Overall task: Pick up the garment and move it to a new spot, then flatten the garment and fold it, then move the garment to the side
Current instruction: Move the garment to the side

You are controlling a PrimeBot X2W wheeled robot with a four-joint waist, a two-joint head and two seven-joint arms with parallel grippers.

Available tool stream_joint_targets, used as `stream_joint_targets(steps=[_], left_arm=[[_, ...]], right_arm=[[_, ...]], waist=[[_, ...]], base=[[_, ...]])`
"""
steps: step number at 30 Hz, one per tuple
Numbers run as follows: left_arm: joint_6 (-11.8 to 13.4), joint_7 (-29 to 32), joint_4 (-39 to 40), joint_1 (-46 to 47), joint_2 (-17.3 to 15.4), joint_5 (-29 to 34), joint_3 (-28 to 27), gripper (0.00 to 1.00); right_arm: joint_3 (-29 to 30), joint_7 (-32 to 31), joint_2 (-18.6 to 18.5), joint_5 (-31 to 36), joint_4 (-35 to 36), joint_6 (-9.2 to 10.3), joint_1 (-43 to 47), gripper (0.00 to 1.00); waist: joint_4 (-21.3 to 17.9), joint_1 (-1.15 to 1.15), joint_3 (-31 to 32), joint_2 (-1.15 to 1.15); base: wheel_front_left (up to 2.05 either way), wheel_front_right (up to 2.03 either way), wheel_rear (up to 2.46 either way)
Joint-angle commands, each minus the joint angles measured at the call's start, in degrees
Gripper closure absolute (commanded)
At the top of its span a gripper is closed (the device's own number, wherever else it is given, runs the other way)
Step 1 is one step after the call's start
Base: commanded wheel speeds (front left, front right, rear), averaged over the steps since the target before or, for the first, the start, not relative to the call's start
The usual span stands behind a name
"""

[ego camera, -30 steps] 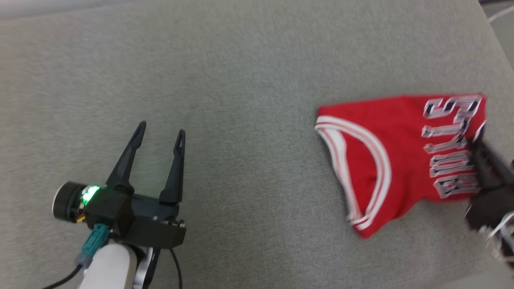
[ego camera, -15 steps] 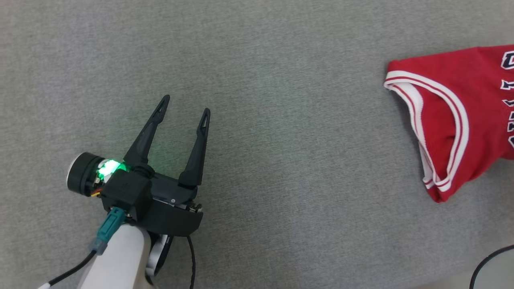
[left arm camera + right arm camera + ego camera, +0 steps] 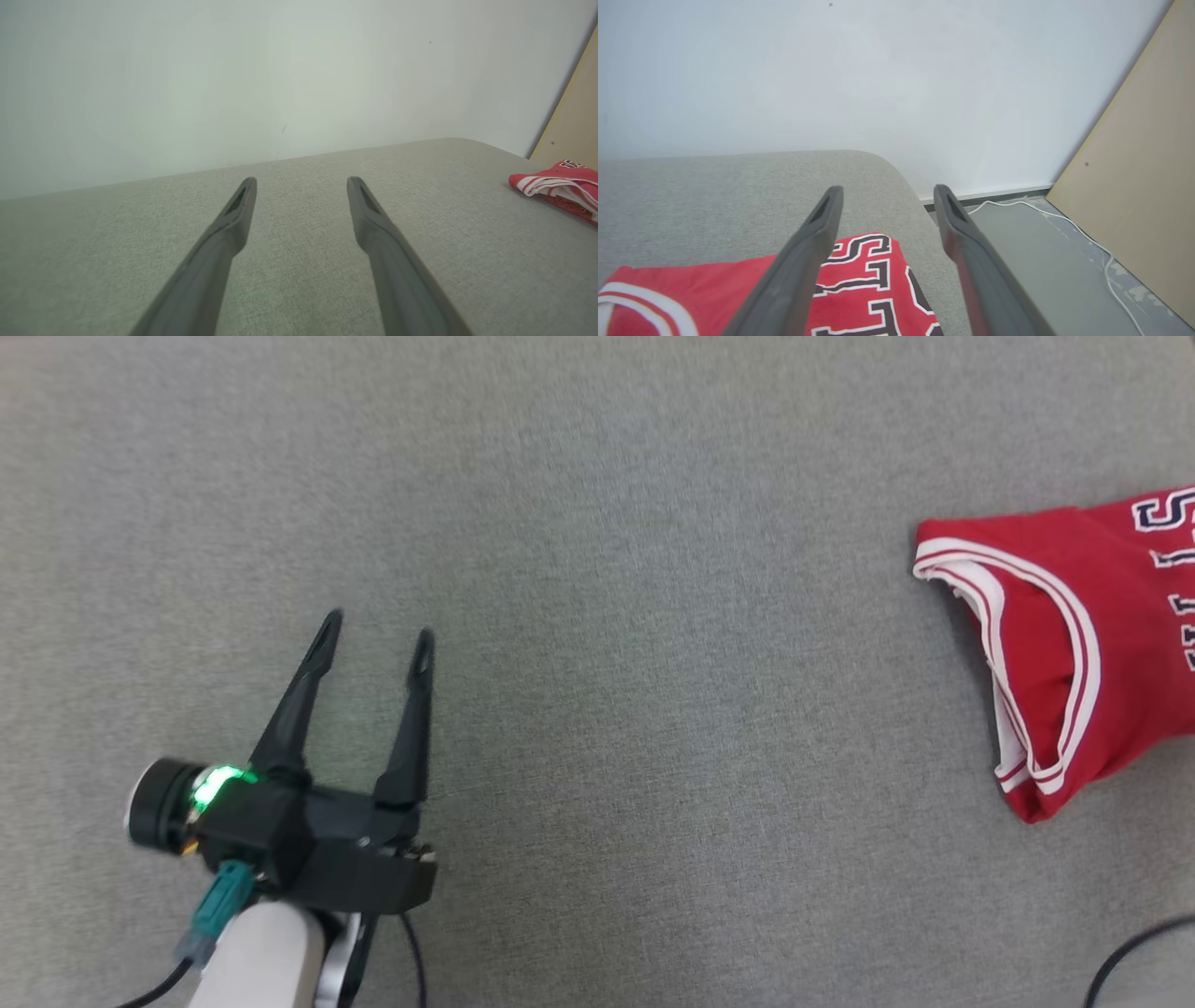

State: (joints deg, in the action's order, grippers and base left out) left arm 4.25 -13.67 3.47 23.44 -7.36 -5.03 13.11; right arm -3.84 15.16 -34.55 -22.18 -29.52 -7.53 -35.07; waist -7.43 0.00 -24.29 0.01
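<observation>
Because the grey cloth surface (image 3: 597,569) ends in a rounded far right corner, anything set there has little margin. The jersey (image 3: 1055,644) lies folded at the right edge, close to that corner. Its lettering faces up and a white-trimmed armhole points toward the middle. I judge the step in hand to be the last one, setting the jersey aside, with the release already done. The right claw (image 3: 887,190) hangs over the lettered end with its jaws wide and nothing between them. The left claw (image 3: 377,627) is also wide and empty, well apart from the jersey over the left part of the surface. The right claw has already risen clear and can go on drawing back, so no finger snags a layer and opens the fold. It is also worth checking that no hem hangs over the edge.
</observation>
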Motion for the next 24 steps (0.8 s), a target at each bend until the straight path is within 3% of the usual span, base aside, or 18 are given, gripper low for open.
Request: stream_joint_targets(steps=[1,6,12,18,24], left_arm=[[0.41,-0.28,-0.35,-1.35,-0.39,-0.76,-0.48,0.00],[1.91,-0.65,-0.20,-4.69,-1.11,-2.13,-3.15,0.00],[3.04,-0.76,0.68,-7.65,-2.11,-3.31,-5.41,0.00],[3.39,-0.86,0.13,-9.67,-2.66,-4.34,-6.34,0.00],[3.10,-1.05,-1.88,-11.89,-2.39,-4.92,-5.93,0.00]], right_arm=[[0.71,0.10,1.45,0.81,1.75,0.08,2.30,0.00],[3.95,0.10,8.54,4.65,15.99,0.08,9.39,0.00],[1.98,-0.43,14.94,8.31,26.40,0.08,15.20,0.00],[-2.05,-2.64,19.29,11.20,31.62,0.08,19.07,0.00],[-4.67,-3.40,22.22,12.11,31.19,0.08,23.25,0.00]], waist=[[1.33,0.00,2.67,-0.01],[3.16,0.00,5.58,-0.01],[5.55,0.00,8.07,-0.01],[6.98,0.00,10.10,-0.01],[7.49,0.00,12.77,-0.01]], base=[[0.00,0.00,0.00],[0.00,0.00,0.00],[0.00,0.00,0.00],[0.00,0.00,0.00],[0.00,0.00,0.00]])
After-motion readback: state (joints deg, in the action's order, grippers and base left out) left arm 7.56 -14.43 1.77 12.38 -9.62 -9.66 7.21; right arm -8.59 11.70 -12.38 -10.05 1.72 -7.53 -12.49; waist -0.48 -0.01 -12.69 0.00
